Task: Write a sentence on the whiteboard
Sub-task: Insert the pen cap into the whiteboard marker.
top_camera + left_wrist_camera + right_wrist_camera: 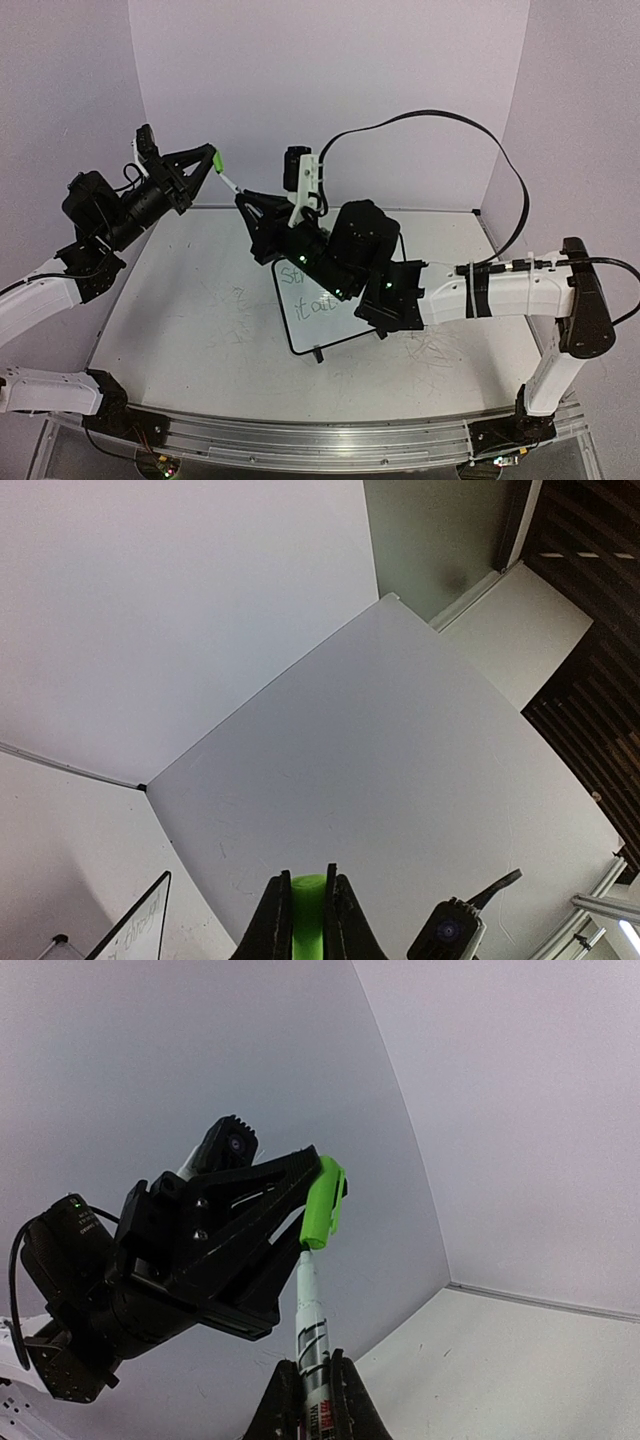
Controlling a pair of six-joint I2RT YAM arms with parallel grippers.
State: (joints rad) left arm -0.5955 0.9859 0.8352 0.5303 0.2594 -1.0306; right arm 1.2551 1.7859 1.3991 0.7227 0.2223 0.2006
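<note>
The whiteboard (pixel 320 325) lies on the table under my right arm, black-framed. The sentence (pixel 308 303) is in green, two lines; the arm hides part of it. A corner of the whiteboard (pixel 137 927) also shows in the left wrist view. My left gripper (pixel 212 160) is raised at the back left, shut on a green marker cap (pixel 308 910). My right gripper (pixel 243 201) is shut on a white marker (pixel 312 1320), held up in the air. The marker's tip meets the open end of the cap (pixel 324 1200) in the right wrist view.
The white table (pixel 200 300) bears faint grey scribbles and is walled by lilac panels behind and at both sides. A black cable (pixel 500 160) loops above the right arm. The right wrist camera (pixel 447 935) shows at the left wrist view's bottom edge.
</note>
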